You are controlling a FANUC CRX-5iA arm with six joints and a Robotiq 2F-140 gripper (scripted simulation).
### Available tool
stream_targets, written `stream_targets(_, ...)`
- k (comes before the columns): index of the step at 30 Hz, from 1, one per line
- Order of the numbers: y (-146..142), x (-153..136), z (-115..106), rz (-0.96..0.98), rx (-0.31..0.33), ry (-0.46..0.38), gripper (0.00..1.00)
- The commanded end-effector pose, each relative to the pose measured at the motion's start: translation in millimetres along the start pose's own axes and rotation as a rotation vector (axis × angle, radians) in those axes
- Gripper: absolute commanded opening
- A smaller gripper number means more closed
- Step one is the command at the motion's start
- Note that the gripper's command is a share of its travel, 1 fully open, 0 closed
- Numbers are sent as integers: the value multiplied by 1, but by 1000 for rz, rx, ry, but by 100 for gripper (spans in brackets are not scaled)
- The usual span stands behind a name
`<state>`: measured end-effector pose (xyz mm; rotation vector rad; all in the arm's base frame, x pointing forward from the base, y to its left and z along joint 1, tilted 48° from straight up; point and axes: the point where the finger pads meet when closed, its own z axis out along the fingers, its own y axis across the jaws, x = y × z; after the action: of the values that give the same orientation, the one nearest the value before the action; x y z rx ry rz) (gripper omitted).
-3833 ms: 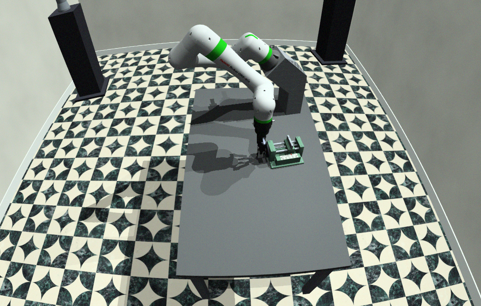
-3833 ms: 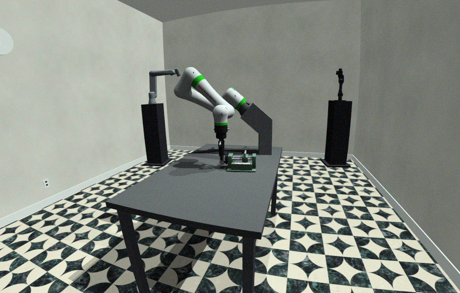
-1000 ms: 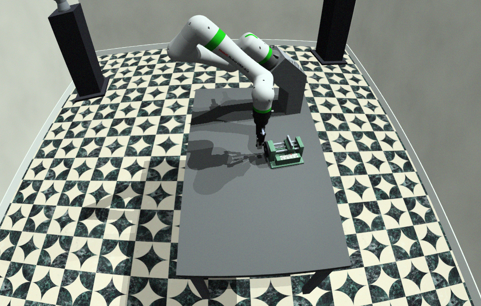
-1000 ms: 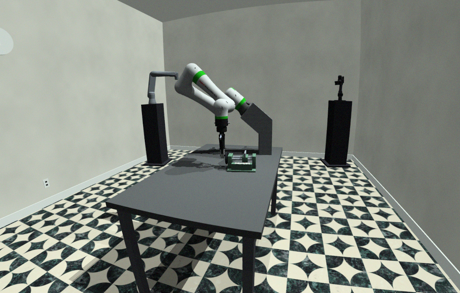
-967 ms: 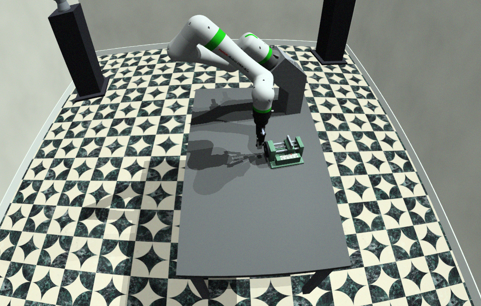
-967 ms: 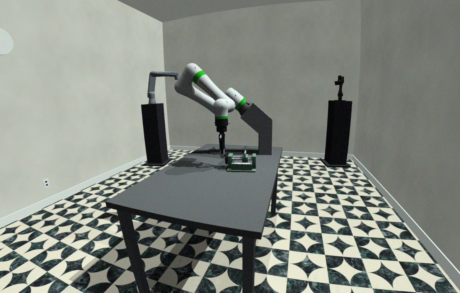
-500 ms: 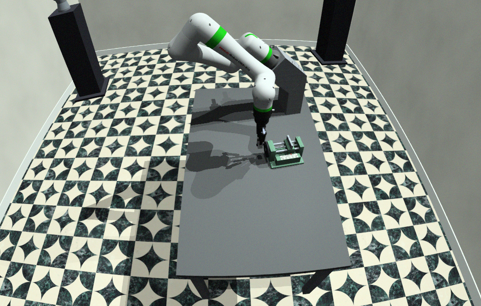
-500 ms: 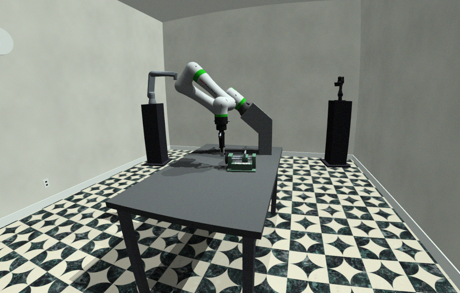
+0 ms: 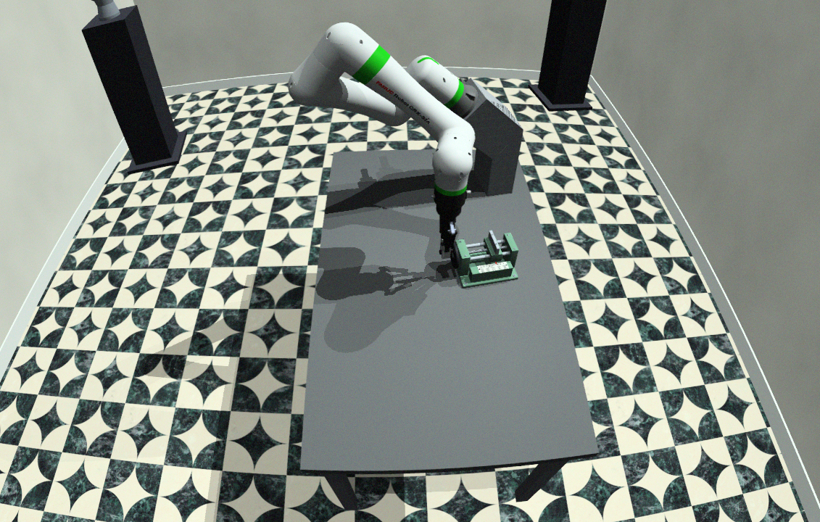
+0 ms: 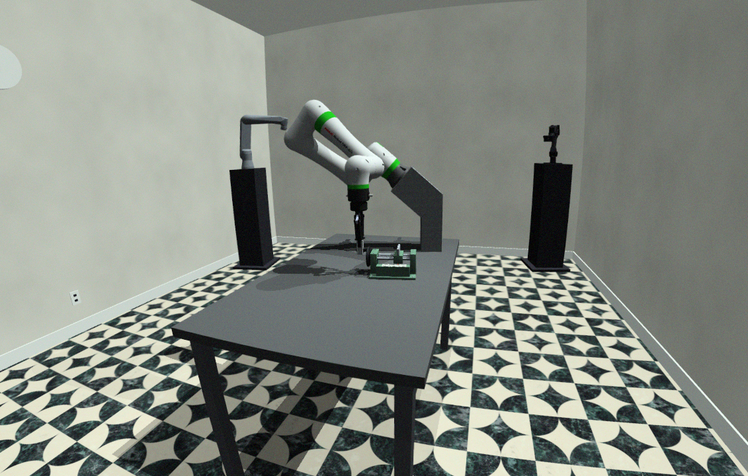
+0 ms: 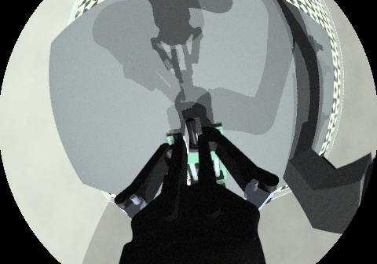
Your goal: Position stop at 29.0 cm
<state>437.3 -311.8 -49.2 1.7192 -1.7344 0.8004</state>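
A green fixture (image 9: 462,254) (image 10: 391,271) (image 11: 194,157) stands on the table, with rods between two end blocks. Its stop (image 9: 494,245) (image 10: 398,256) sits on the rods, nearer the right end block. A white scale (image 9: 489,267) runs along the front; its numbers are too small to read. The dark handwheel (image 9: 454,259) (image 10: 368,256) is on the left end. My gripper (image 9: 444,249) (image 10: 360,250) (image 11: 192,125) points down beside the wheel's upper part, shut on its dark handle (image 11: 191,127). The fingers partly hide the wheel and fixture in the wrist view.
The grey table (image 9: 439,389) (image 10: 305,313) carries the fixture near its right edge. The arm's dark angled pedestal (image 9: 497,152) (image 10: 430,219) rises behind it. Two black columns (image 9: 133,90) (image 10: 551,213) with small arms stand beyond the table.
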Motion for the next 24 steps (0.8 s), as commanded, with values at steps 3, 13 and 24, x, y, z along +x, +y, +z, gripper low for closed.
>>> stream_targets(3,-10,0,4,0,-1,0,4)
stream_targets(13,-24,0,25,0,-1,0,4)
stream_targets(24,-23,0,45,0,-1,0,4)
